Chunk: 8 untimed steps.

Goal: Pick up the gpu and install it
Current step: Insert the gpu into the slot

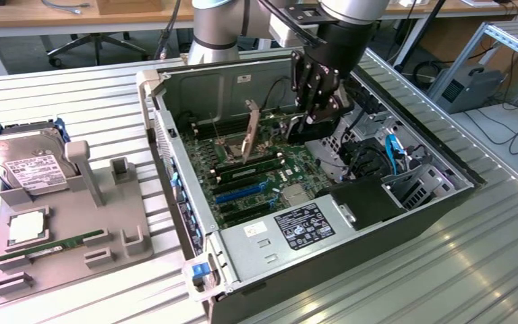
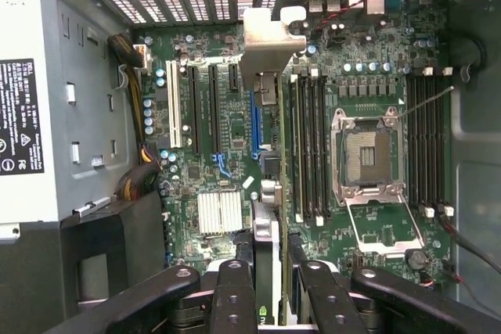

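Observation:
The gpu (image 2: pixel 267 240) shows edge-on in the wrist view, a thin card with its silver end bracket (image 2: pixel 268 41) at the far end. It hangs over the motherboard (image 2: pixel 235 162), in line with a blue slot (image 2: pixel 254 119). My gripper (image 2: pixel 270 275) is shut on the card, with black fingers (image 2: pixel 233 287) on both faces. In the exterior view my gripper (image 1: pixel 318 121) reaches down into the open computer case (image 1: pixel 162 128), holding the gpu (image 1: pixel 282 131) upright above the board, bracket (image 1: pixel 251 131) toward the case's back wall.
Inside the case are an open CPU socket (image 2: pixel 366 154), RAM slots (image 2: pixel 309 146), a power supply (image 1: pixel 299 226) and blue cables (image 1: pixel 390 148). At the exterior view's left, a grey fixture (image 1: pixel 129 229) holds a hard drive (image 1: pixel 30 169), a CPU (image 1: pixel 27 226) and a RAM stick (image 1: pixel 52 244).

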Motion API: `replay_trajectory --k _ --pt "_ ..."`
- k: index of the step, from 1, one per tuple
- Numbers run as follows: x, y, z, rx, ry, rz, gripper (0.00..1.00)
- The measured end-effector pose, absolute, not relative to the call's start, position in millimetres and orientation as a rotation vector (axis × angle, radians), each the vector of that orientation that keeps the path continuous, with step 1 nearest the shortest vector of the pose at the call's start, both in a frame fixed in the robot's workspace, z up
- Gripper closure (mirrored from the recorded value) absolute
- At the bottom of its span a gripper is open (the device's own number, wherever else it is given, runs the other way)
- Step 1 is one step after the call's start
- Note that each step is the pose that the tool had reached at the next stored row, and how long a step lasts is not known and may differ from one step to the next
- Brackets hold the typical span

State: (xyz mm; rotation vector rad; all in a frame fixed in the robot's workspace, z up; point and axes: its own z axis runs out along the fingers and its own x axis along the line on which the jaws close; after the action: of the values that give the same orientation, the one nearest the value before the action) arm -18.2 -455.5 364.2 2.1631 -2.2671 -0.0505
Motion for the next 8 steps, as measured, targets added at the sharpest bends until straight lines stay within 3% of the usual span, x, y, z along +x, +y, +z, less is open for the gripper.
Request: replay_trajectory --k 8 --pt "-19.5 -455.9 363.0 2.163 -2.267 -0.051 0.73"
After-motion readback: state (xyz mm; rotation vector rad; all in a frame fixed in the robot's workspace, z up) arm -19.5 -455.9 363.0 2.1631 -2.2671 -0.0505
